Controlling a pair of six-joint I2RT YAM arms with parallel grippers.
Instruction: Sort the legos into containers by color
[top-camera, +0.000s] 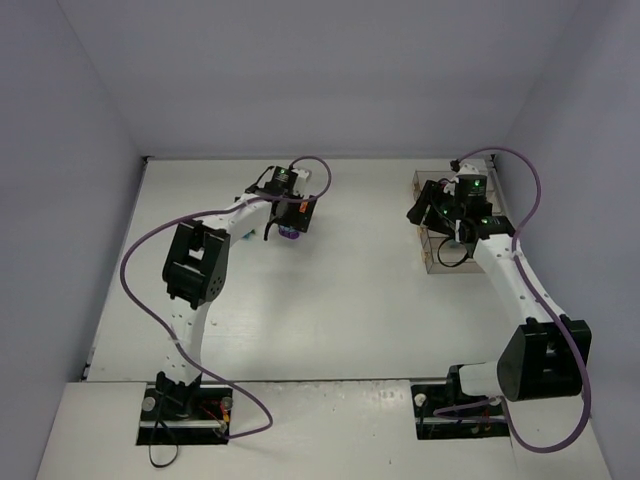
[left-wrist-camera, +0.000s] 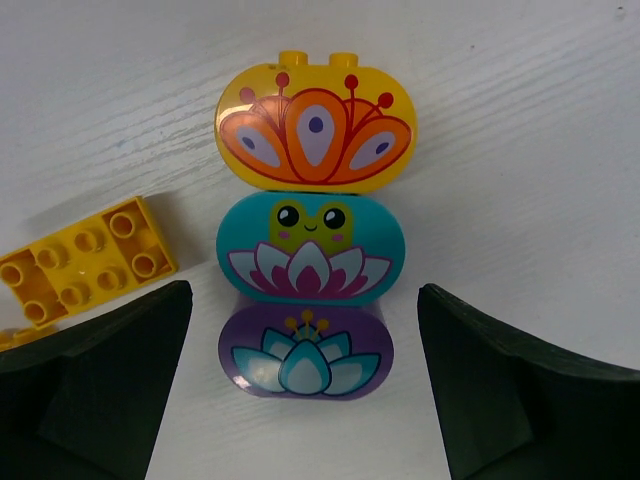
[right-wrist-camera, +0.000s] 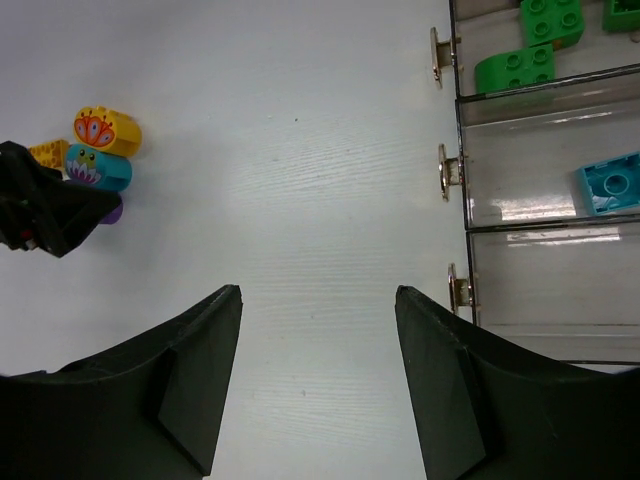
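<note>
the left tool (left-wrist-camera: 302, 300) is spread wide, one side each way of the purple brick (left-wrist-camera: 305, 355). that brick touches the teal brick (left-wrist-camera: 310, 250), so a squeeze might drag both. the right tool (right-wrist-camera: 318, 292) is spread too.

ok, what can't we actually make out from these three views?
- Top view: right arm covers most of the containers; contents unreadable.
- Top view: legos under the left gripper too small to tell apart.
- Right wrist: only three bins, cut by the right edge; fourth unseen.
- Right wrist: purple brick mostly behind the left gripper.
- Left wrist: yellow flat brick partly behind a finger.
</note>
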